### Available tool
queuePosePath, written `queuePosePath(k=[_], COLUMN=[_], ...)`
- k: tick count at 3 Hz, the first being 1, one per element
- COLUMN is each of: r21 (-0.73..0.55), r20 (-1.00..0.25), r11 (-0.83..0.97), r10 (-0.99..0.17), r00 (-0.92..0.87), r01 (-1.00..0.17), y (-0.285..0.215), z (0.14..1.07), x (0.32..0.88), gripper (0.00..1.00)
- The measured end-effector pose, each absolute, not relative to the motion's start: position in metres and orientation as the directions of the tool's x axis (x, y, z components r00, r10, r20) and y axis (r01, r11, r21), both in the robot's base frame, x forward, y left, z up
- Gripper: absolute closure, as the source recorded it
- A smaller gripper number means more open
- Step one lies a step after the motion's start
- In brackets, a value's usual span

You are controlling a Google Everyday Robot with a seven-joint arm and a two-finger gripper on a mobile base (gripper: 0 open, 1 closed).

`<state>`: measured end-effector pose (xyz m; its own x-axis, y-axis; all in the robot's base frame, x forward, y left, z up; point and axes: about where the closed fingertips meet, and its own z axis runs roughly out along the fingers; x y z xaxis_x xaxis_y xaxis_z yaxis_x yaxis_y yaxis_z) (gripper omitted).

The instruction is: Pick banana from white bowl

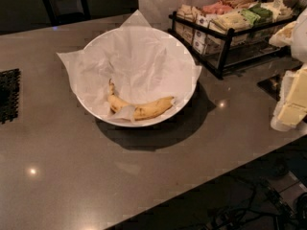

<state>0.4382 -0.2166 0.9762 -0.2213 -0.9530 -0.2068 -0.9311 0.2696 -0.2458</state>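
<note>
— Spotted the banana (144, 110)?

— Spotted lying in the white bowl (187, 92), down at the near side, curved, stem end to the left. Rested on the crinkled paper (134, 61), with one fold over part of the left half.

— And set where?

— Set on the grey bench (144, 176), about midway, just left of a black wire rack (230, 37) filled with packets. Noted a black mat (9, 95) at the far left edge too.

— Located the pincer (291, 102)?

— Located at the right edge, pale yellow, below the rack's near end, well apart from bowl and banana. Could not tell whether released or clenched.
</note>
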Motion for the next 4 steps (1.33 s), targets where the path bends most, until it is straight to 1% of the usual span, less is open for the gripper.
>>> queuePosePath(k=[1,2,3,4], r21=[-0.248,-0.218,-0.196,-0.186], r20=[-0.211,-0.243,-0.296,-0.372], r11=[0.266,0.193,0.080,-0.015], r10=[-0.953,-0.960,-0.955,-0.924], r00=[-0.216,-0.139,-0.019,0.085], r01=[-0.931,-0.957,-0.977,-0.982], y=[-0.215,-0.196,-0.168,-0.143], z=[0.977,0.969,0.961,0.954], x=[0.439,0.448,0.459,0.471], gripper=[0.00,0.00,0.00,0.00])
